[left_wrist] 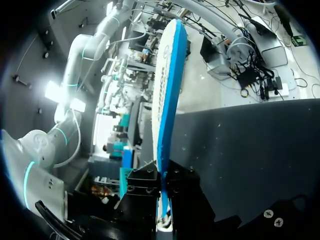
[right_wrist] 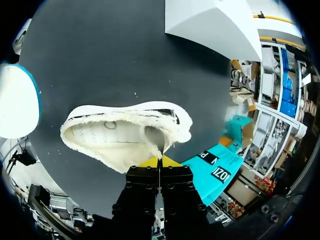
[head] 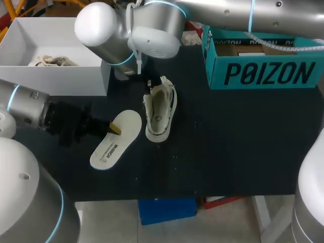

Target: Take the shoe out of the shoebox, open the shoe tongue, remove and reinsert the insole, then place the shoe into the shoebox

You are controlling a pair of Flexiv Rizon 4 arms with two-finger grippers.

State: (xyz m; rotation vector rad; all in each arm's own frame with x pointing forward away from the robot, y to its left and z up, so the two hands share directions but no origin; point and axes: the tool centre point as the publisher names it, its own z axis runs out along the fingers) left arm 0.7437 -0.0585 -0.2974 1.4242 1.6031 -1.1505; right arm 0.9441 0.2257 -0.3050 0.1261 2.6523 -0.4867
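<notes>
Shoe (head: 161, 109) lies on the black table (head: 228, 142), opening upward, outside both boxes. The left gripper (head: 115, 128) pinches the insole (head: 116, 139) by its edge. The insole stretches out ahead of the closed fingers, just beside the shoe. The right gripper (right_wrist: 160, 164) has its fingers nipped tight on the fuzzy rim of the shoe's opening — the teal shoebox (head: 263, 73) stands off to one side of them, well apart.

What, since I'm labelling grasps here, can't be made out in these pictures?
Right tool: head view, hidden under its own arm.
Shoe: right wrist view, fingers cover the pinched part.
Left tool: left wrist view, tips hidden behind its black fingers and the insole.
White box: head view, wall hides most contents.
</notes>
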